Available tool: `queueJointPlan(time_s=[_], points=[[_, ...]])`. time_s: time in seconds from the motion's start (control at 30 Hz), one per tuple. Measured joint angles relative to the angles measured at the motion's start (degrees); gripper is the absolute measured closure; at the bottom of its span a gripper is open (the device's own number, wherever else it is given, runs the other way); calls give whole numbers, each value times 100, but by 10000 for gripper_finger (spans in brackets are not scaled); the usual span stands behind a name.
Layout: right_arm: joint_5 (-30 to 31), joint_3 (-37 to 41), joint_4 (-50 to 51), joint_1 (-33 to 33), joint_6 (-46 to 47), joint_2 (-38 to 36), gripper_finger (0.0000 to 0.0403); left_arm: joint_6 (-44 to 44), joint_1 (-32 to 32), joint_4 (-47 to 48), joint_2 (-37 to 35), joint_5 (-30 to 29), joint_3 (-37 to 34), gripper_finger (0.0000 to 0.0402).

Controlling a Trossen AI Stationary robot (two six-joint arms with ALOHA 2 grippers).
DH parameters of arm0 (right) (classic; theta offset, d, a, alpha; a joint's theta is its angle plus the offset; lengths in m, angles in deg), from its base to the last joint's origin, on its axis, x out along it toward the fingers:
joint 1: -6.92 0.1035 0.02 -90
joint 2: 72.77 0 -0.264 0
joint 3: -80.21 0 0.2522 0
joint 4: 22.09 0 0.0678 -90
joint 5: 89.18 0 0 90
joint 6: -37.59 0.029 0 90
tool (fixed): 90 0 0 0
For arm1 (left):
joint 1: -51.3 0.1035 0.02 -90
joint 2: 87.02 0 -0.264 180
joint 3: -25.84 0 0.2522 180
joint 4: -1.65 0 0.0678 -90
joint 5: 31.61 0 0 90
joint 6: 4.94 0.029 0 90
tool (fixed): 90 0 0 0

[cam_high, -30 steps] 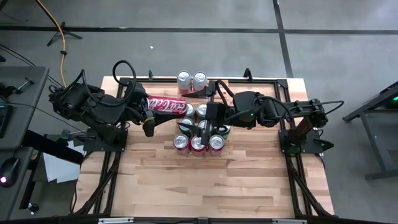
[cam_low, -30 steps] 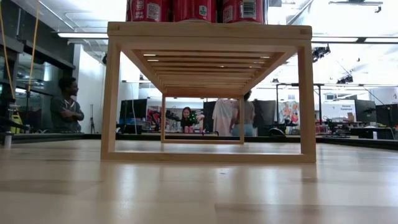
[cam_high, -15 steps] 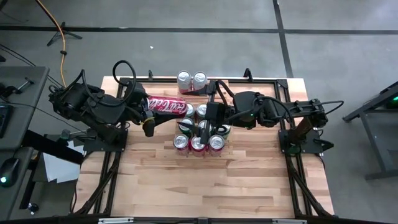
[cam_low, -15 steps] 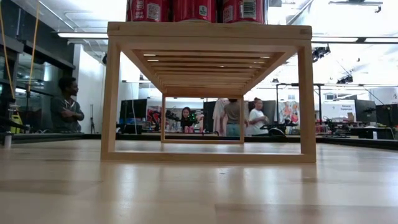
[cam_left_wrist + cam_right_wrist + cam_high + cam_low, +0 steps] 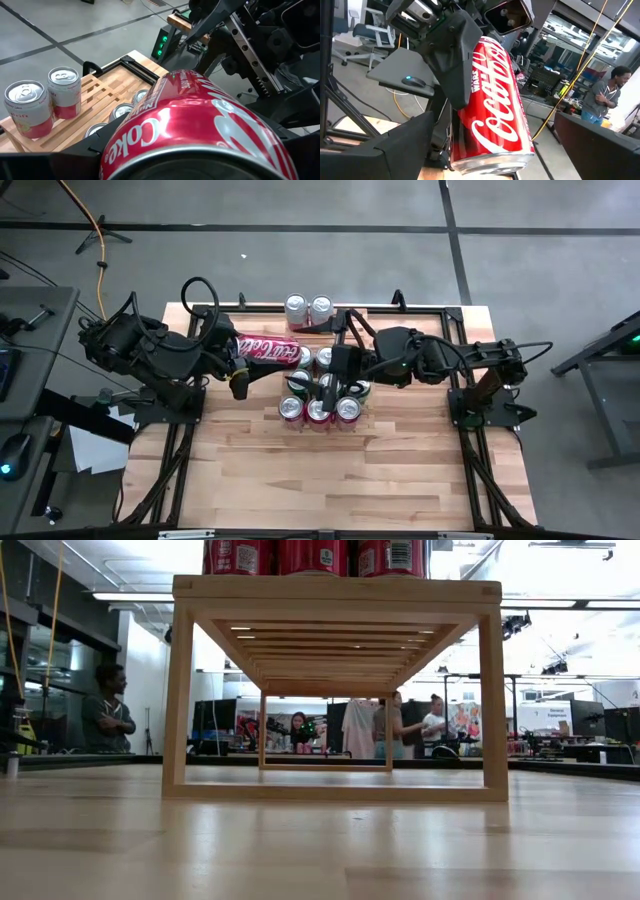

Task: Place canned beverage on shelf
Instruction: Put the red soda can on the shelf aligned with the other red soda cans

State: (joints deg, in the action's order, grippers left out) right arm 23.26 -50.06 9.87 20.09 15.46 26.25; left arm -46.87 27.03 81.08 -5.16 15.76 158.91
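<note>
Looking straight down, the wooden surface [image 5: 330, 470] lies bare across its whole 6 o'clock half, while the shelf [image 5: 322, 388] sits near the middle toward 12 o'clock, well clear of the surface's left and right edges. Its front tier, at 6 o'clock, carries three upright cans [image 5: 318, 411] side by side; more cans fill the tiers behind, and two pale pink cans [image 5: 308, 310] stand on the 12 o'clock end. From table height the shelf [image 5: 335, 588] shows an open frame with free space beneath its slats and the three red cans [image 5: 317, 556] along its top edge; people stand and sit in the room beyond. The left end effector [image 5: 240, 352], at 9 o'clock of the shelf and just beside it, is clamped around a red Coca-Cola can [image 5: 266, 350], its jaws spread to the can's width. That can [image 5: 200, 130] lies on its side in the air, its long axis running from 9 to 3 o'clock, its free end toward the shelf and the right arm. The right end effector [image 5: 341, 363] hovers over the shelf's middle with its jaws spread wide and nothing between them, facing the can [image 5: 495, 110].
</note>
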Motion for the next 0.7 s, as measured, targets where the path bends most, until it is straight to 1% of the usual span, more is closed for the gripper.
queueJointPlan(time_s=[0.17, 0.3, 0.43, 0.7], points=[[-11, 0, 0, -28, -107, 0, 3, -2, 0, -21, 0, -6, 0, 149], [-11, 0, -9, -55, -167, 23, 3, 7, 33, -322, -1, -8, 0, 149], [22, 6, -37, -66, -370, 117, 4, 8, 138, -488, -2, 102, 0, 149], [46, 7, -305, -79, -387, 244, 4, 6, 214, -693, 144, 294, 2, 149]])
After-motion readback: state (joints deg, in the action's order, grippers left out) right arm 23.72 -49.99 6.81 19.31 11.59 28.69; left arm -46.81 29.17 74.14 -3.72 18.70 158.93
